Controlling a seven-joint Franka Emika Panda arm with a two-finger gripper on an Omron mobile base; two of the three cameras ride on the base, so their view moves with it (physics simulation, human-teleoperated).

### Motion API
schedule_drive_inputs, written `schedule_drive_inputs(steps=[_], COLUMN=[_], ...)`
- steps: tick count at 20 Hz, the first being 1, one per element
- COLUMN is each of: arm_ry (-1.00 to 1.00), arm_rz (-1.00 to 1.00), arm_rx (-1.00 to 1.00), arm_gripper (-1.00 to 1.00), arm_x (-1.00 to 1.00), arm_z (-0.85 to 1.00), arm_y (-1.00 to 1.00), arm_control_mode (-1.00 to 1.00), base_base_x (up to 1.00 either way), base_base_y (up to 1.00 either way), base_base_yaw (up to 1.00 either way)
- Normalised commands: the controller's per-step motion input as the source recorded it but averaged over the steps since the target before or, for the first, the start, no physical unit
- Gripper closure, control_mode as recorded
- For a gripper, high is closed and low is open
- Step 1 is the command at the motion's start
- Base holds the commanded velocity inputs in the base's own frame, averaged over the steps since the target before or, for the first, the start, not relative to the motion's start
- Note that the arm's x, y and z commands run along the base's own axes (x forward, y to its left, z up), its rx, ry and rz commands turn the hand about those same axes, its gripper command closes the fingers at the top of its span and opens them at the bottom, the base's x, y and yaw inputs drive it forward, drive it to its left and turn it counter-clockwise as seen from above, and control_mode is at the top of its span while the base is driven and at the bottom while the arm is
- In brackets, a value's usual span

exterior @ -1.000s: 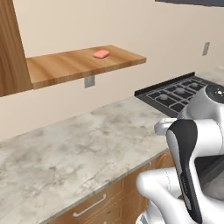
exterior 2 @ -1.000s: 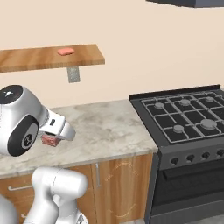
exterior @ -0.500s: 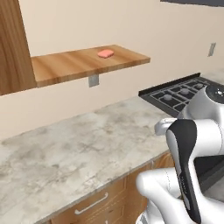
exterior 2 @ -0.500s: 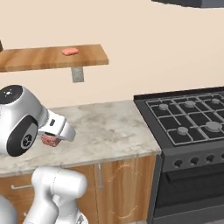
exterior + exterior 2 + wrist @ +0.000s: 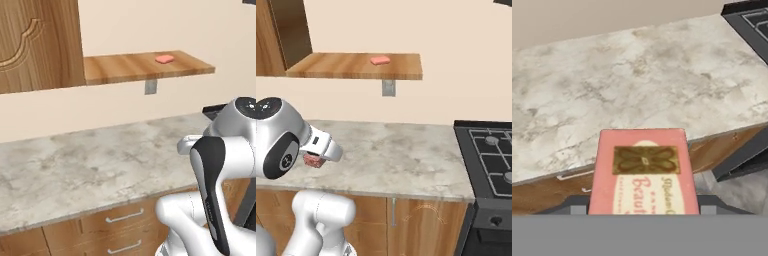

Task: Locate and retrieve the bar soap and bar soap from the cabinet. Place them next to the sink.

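Observation:
A salmon-pink bar soap (image 5: 164, 59) (image 5: 380, 60) lies near the right end of the open wooden shelf board (image 5: 135, 68) (image 5: 346, 66). The shelf sticks out from the brown wood-grain cabinet (image 5: 35, 42) (image 5: 278, 35), whose door has a carved curved groove. My gripper (image 5: 314, 160) (image 5: 643, 202) hangs low in front of the counter edge, shut on the other bar soap (image 5: 312, 161) (image 5: 643, 167), maroon at the sides with a pink printed face. That soap hides most of both fingers in the hand view. The sink is out of view.
A marbled grey counter (image 5: 90, 165) (image 5: 396, 155) (image 5: 637, 75) runs below the shelf, with wooden drawers (image 5: 120, 217) under it. A black gas stove (image 5: 486, 160) (image 5: 752, 20) adjoins it on the right. A wall outlet (image 5: 151, 86) (image 5: 388, 88) sits under the shelf.
The whole scene has shifted right in both base views, so the camera moved left with the base. The cabinet door has come into view. The soap stays in my gripper.

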Motion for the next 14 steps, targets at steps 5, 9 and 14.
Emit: schedule_drive_inputs(steps=[5,9,14], arm_ry=[0.00,0.00,0.00], arm_rz=[0.00,0.00,0.00], arm_rx=[0.00,0.00,0.00], arm_gripper=[1.00,1.00,1.00], arm_x=[0.00,0.00,0.00], arm_z=[0.00,0.00,0.00], arm_y=[0.00,0.00,0.00], arm_control_mode=[1.00,1.00,1.00], base_base_x=[0.00,0.00,0.00], base_base_y=[0.06,0.02,0.01], base_base_yaw=[0.50,0.50,0.50])
